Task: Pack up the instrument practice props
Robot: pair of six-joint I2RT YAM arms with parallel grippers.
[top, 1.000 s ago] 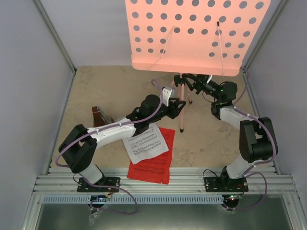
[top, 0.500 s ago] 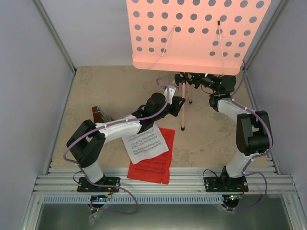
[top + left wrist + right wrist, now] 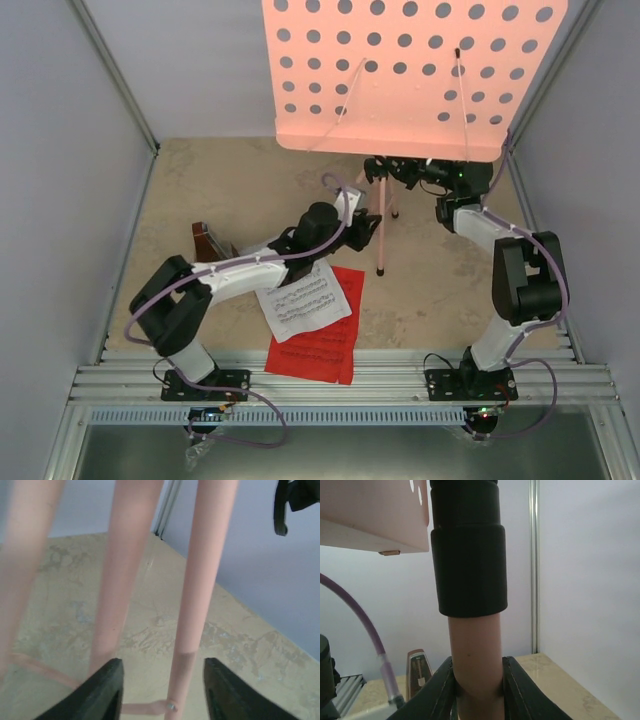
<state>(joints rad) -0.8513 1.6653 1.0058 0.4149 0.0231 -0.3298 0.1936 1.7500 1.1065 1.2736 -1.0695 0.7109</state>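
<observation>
Right pincer [image 3: 477, 677]: clamped on stand [image 3: 472, 640] pole.
Left pincer [image 3: 162, 685]: released, straddling one leg [image 3: 200, 580].
Risk: nudged leg, top-heavy stand tips.

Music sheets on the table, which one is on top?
The white sheet is on top, lying crooked. It covers part of the red sheet beneath it.

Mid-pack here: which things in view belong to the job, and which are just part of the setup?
Job:
pink music stand
brown metronome
white music sheet
red music sheet

Not the job:
aluminium rail
purple cable
</observation>
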